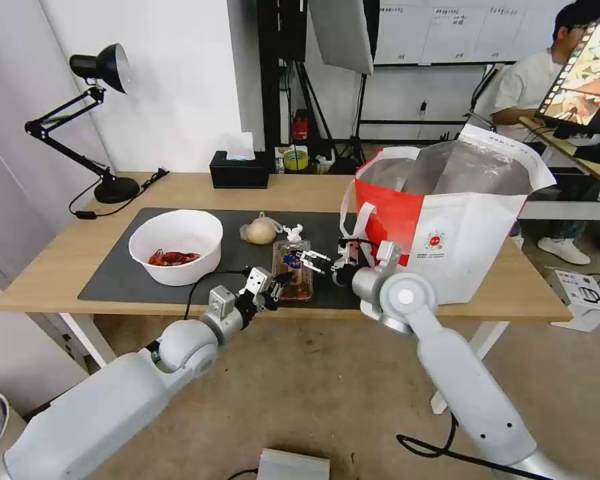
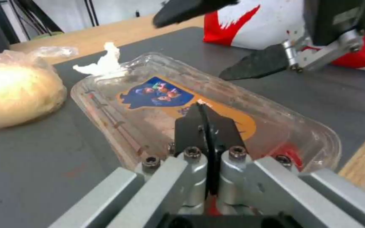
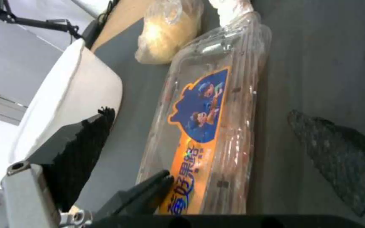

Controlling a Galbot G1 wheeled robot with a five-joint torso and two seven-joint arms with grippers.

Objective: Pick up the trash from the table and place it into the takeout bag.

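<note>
Overhead, tray [image 1: 293, 272] lies on mat [image 1: 113, 273], bag [image 1: 460, 220] at its 3 o'clock, bowl [image 1: 176, 245] at 9. Left wrist: left gripper [image 2: 208, 118] pinched closed over tray. Right wrist: right gripper [image 3: 216, 142] spread wide, straddling tray.

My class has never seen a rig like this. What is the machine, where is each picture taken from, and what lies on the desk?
It is a two-armed robot on wheels. One picture looks down from its head; the other two come from cameras on its wrists. On the table's dark mat lie a white bowl of red scraps, a knotted bag, a crumpled tissue and a clear clamshell tray. The takeout bag stands at the right. The left hand, fingers shut, points at the tray's near end; the right hand hangs open over it.
</note>
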